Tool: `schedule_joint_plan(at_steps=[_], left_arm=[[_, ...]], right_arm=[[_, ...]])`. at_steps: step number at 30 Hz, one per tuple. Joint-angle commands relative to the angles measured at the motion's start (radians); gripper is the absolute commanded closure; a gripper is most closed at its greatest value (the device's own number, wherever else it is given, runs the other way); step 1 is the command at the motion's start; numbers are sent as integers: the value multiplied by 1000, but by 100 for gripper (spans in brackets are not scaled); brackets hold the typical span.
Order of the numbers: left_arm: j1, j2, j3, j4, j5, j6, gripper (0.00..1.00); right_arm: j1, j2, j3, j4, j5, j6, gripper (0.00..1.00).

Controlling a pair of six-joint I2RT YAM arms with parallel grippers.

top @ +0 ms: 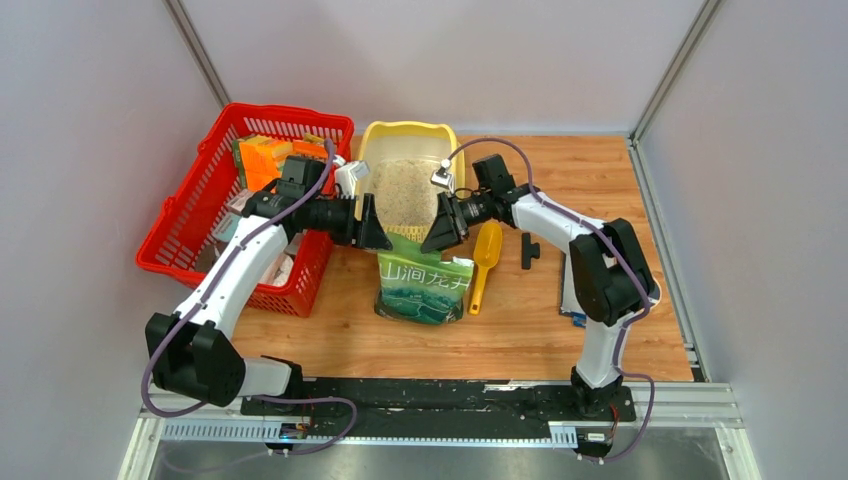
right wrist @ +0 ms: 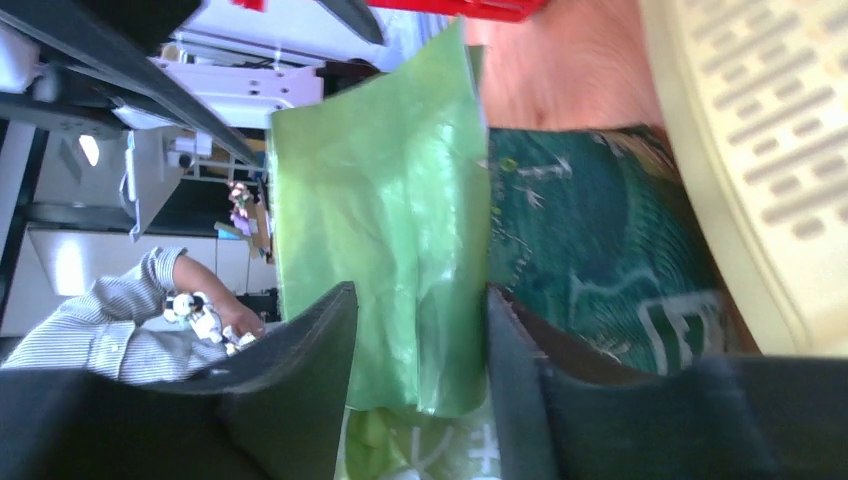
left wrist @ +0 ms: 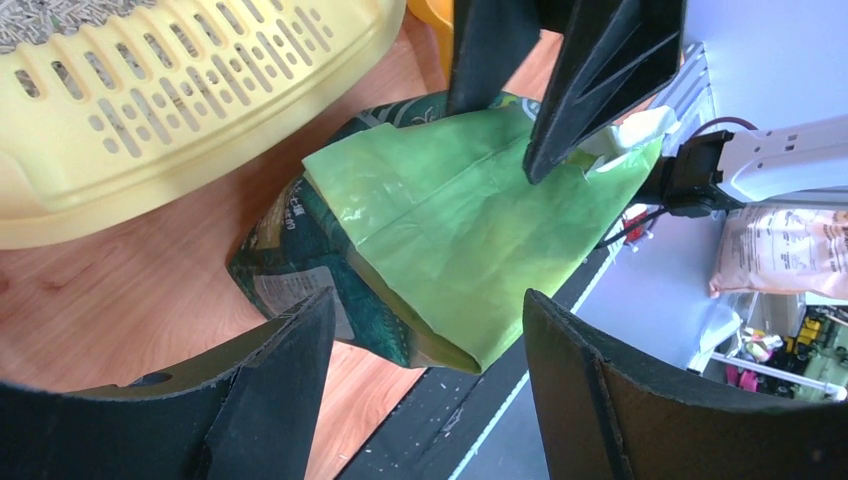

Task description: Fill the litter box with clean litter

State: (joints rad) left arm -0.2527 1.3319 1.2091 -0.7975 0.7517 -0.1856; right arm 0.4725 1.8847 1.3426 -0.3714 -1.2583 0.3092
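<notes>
The pouch (top: 425, 290) is standing upright on the bench (top: 600, 200), directly below and between the two end effectors, its width running from the left one past the right one; the left end effector (left wrist: 425, 300) is hanging at its left top corner and the right end effector (right wrist: 420, 290) near the middle of its top edge.

The left one's fingers are standing apart, with the edge of the pale green top flap reaching into the gap and nothing pinched. The right one's fingers are apart too, straddling the flap across its width rather than squeezing its thickness (the overhead view is too small to settle this, so I am going by the wrist views).

The litter box (top: 410, 135) is lying just beyond both end effectors, on the side away from the arm bases; its long axis is running straight away from them, and its slotted lip is facing the pouch. Litter (top: 403, 192) is already covering much of its floor.

Any further pour is probably turning on this line: mouth up, box straight ahead, so the pouch would be tipping forward over the lip, with both corners needing a firm hold first.
</notes>
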Motion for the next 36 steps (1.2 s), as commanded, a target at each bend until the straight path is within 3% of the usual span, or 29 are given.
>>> schedule_joint_plan(at_steps=[1,3,6,9,10,15,19,24,28,31,36], left_arm=[[7,-28,-11,38,-15,-6,24],[7,-37,-17,43,-14,-2,24],[9,-37,-19,50,-9,1,24],[10,-34,-7,53,-11,8,24],[10,-33,-2,52,1,11,24],[10,-40,73,40,107,95,27],[10,-75,142,-26,170,324,27],[7,-123,196,-113,166,508,25],[-13,-112,227,-187,155,604,27],[-25,-115,198,-169,129,600,36],[-52,-135,144,-71,132,540,42]], right_arm=[[0,-24,53,265,-159,172,61],[2,-38,73,275,-161,151,76],[0,-71,87,270,-132,122,84],[0,-110,124,182,-58,-2,95],[2,-122,139,61,-18,-77,100],[49,-186,285,-331,202,-677,100],[115,-210,380,-506,293,-887,100],[175,-211,449,-583,378,-1028,100],[206,-202,472,-581,398,-1038,100],[215,-197,480,-566,405,-1015,100],[224,-199,480,-547,413,-978,100]])
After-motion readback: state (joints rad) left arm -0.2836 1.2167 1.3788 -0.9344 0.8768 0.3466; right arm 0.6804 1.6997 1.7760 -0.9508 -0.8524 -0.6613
